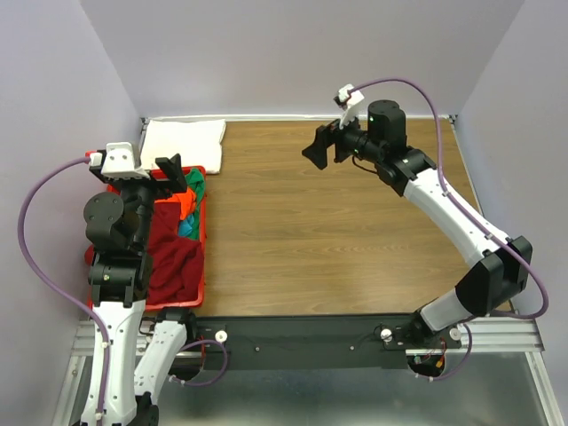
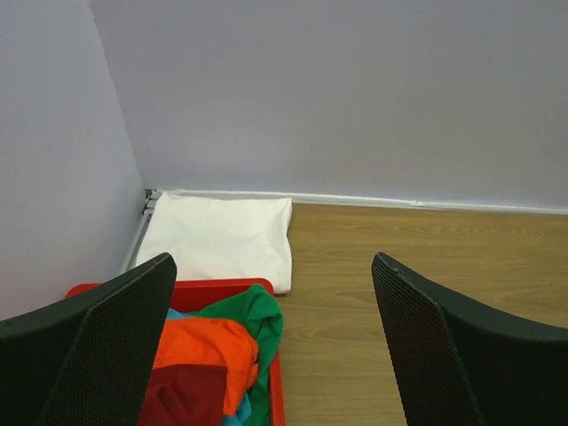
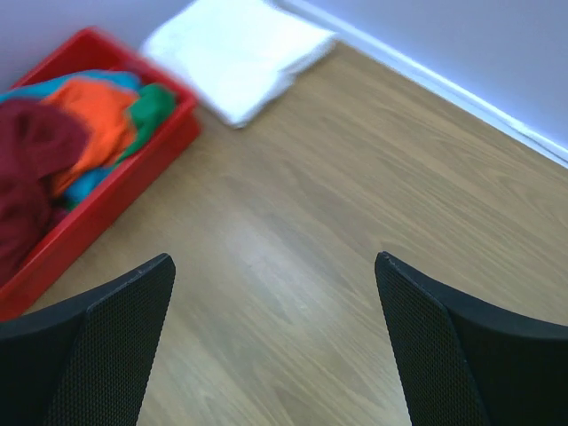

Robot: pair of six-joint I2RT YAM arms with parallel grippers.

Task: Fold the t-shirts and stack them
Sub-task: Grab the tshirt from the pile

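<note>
Both arms hang above the tabletop (image 1: 337, 248), and neither has hold of anything. The left pincer (image 1: 174, 167) has its two fingers spread as wide as they go, empty, and it hovers over the far end of the red bin (image 1: 203, 266). Under it, running back beneath its wrist, the unfolded t-shirts lie heaped in the bin. A green shirt (image 2: 257, 315) is nearest the fingertips, and an orange shirt (image 2: 209, 346) touches it just behind. A bit of teal shirt (image 3: 84, 184) peeps out from under the orange one. A dark red shirt (image 1: 169, 257) sprawls over the rest of the bin, back under the arm. Just ahead of this pincer, past the bin's far rim, a white t-shirt (image 2: 222, 240) lies folded flat in the corner against the wall. It sits right up by the bin; I cannot tell whether the two touch.

The right pincer (image 1: 321, 149) is likewise wide open and holding nothing, raised over bare wood well apart from all the clothes. From its wrist view the folded white shirt sits far ahead of the fingers, and the bin with the coloured shirts lies ahead and off to the left side of that view
</note>
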